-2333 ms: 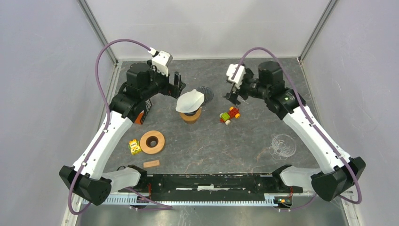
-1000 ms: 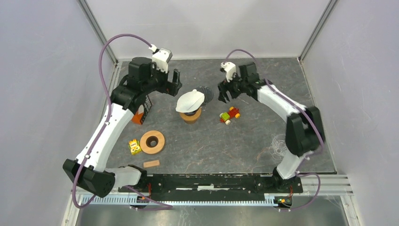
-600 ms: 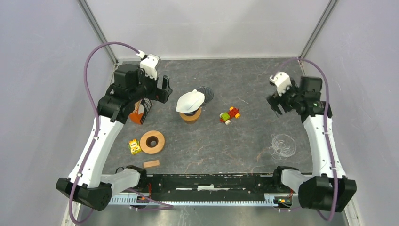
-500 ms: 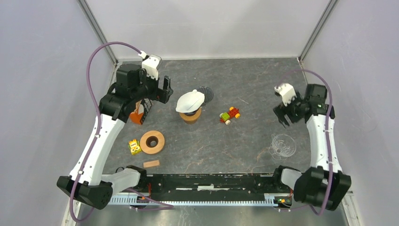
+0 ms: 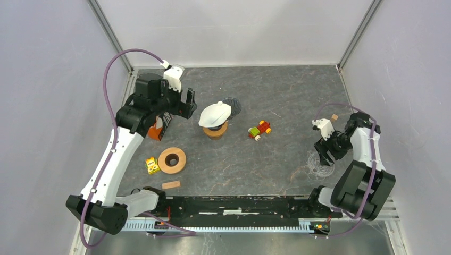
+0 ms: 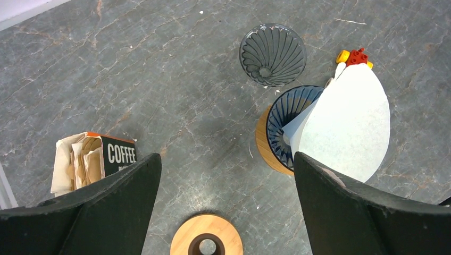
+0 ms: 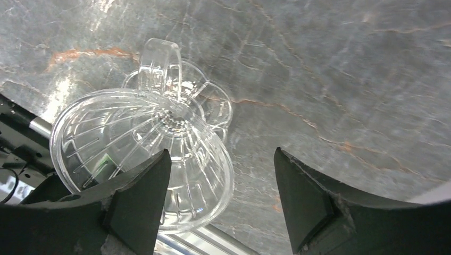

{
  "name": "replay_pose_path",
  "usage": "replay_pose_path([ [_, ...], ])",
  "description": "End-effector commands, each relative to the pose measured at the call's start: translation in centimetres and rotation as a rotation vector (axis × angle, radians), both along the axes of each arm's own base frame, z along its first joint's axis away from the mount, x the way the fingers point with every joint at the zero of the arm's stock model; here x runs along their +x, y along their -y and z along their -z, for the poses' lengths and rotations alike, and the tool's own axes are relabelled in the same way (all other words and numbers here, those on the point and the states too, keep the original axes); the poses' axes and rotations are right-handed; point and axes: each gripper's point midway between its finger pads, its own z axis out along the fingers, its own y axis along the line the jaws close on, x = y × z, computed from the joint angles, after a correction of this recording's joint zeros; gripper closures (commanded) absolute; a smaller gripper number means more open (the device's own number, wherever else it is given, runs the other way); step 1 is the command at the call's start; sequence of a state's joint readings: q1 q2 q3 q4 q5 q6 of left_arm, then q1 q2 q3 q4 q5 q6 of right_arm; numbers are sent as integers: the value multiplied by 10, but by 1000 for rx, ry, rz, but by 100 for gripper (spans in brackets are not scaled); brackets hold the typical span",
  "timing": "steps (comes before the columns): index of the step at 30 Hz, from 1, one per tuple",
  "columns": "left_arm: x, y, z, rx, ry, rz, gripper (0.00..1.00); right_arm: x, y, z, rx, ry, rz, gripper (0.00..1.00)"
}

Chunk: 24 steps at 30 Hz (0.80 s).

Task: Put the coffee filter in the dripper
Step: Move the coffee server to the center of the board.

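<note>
We see the counter (image 5: pixel 276 95) boxed in by pale walls (image 5: pixel 48 106) on the left, back and right, with a metal rail (image 5: pixel 239 204) along its near edge. The widest bare stone lies at the back right and in the middle, between the toy car (image 5: pixel 259 129) and the clear dripper (image 5: pixel 319 166). The left side is more crowded: a wooden ring (image 5: pixel 172 160), a yellow block (image 5: pixel 152 166) just beside it and a small wooden block (image 5: pixel 171 185) nearer the rail. A small brown cube (image 5: pixel 334 117) sits close to the right edge.

The coffee filter (image 6: pixel 348 127) is a white paper cone. Its narrow end dips into the dark blue ribbed dripper (image 6: pixel 287 125) while its wide end leans out over the rim, toward the toy car. The dripper stands on a wooden stand (image 6: pixel 264 149) near the middle of the counter.

The left gripper (image 6: pixel 226 159) hangs above the counter beside the dripper, its jaws wide apart and holding nothing. The right gripper (image 7: pixel 222 154) is low at the near right, jaws apart, over the clear dripper, which stands upright; we cannot see either finger pressing on it.

A second dripper (image 6: pixel 272 54), dark and ribbed, sits just behind the first. The coffee box (image 6: pixel 95 159) stands upright near the left edge, with creased paper filters showing at its open end.
</note>
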State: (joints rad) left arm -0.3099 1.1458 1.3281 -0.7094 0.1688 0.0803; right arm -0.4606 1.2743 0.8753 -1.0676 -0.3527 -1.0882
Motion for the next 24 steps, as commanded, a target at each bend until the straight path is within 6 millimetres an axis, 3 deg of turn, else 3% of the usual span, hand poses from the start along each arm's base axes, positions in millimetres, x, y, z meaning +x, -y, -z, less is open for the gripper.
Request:
replay_pose_path([
  [1,3,2,-4,28,45,44,0,-1,-8,9,62,-19,-47,29],
  [12,3,1,-6,31,59,37,0,26,-36,-9,272,15,-36,97],
  [18,13,-2,-15,44,94,16,0,56,-72,-14,338,39,-95,100],
  [24,23,3,-23,15,106,10,0,87,-139,-11,367,40,-211,100],
])
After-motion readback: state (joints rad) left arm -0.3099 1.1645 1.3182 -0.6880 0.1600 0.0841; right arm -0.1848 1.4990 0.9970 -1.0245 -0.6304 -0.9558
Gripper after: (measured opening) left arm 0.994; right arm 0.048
